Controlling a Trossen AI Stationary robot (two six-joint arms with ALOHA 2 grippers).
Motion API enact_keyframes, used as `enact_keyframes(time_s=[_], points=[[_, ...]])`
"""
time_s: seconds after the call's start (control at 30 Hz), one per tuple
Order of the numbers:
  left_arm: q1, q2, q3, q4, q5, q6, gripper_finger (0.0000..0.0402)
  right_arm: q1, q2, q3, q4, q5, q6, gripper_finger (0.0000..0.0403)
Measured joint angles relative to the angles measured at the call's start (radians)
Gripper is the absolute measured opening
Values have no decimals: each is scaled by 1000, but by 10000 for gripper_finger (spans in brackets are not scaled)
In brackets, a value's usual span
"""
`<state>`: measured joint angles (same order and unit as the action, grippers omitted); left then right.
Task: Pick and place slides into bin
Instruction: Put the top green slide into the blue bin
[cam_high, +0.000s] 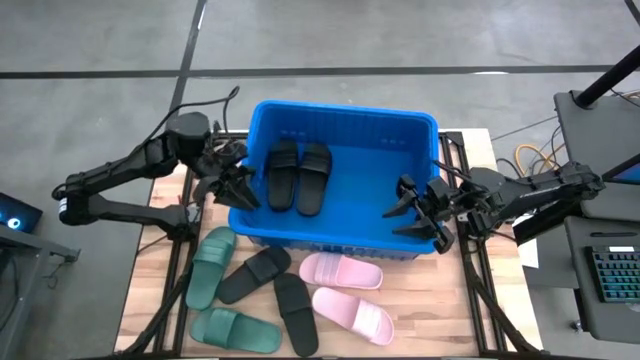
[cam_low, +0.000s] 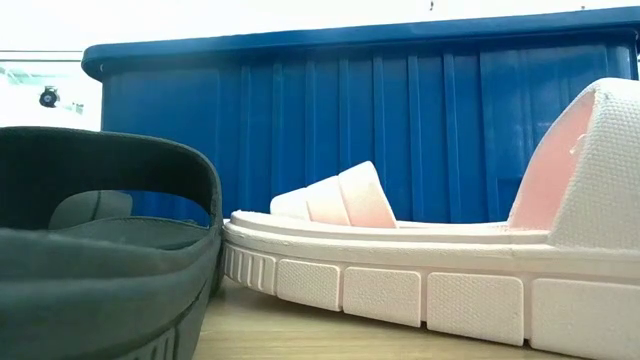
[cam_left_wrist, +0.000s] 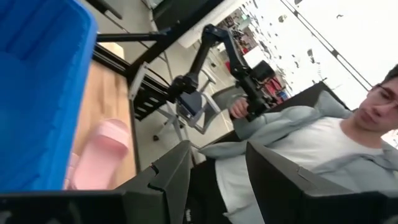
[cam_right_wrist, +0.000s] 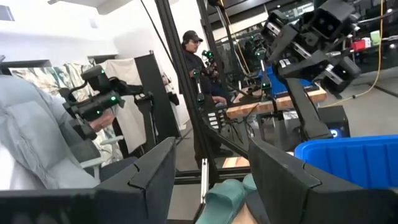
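The blue bin (cam_high: 345, 115) stands at the table's far middle, with two black slides (cam_high: 298, 176) lying side by side on its floor at the left. On the table in front of it lie two dark green slides (cam_high: 210, 266) (cam_high: 236, 330), two black slides (cam_high: 255, 273) (cam_high: 296, 313) and two pale pink slides (cam_high: 341, 270) (cam_high: 352, 314). My left gripper (cam_high: 238, 186) (cam_left_wrist: 217, 155) is open and empty at the bin's left wall. My right gripper (cam_high: 415, 213) (cam_right_wrist: 211, 155) is open and empty over the bin's right near part.
The low view shows a dark slide (cam_low: 100, 250) close up at the left, the pink slides (cam_low: 380, 260) and the bin's near wall (cam_low: 350, 130) behind them. A person in a grey hoodie (cam_left_wrist: 292, 143) sits at the table's near side. A keyboard (cam_high: 612, 275) lies off the table's right.
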<state>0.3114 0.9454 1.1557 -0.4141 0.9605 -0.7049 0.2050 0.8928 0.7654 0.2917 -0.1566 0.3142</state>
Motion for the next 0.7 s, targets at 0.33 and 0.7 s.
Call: enact_keyframes(time_s=[0.33, 0.7], points=[[-106, -8, 0, 1, -34, -90, 141, 0, 0, 0, 0, 0, -3, 192], [-239, -5, 0, 0, -95, -278, 141, 0, 0, 0, 0, 0, -3, 192]])
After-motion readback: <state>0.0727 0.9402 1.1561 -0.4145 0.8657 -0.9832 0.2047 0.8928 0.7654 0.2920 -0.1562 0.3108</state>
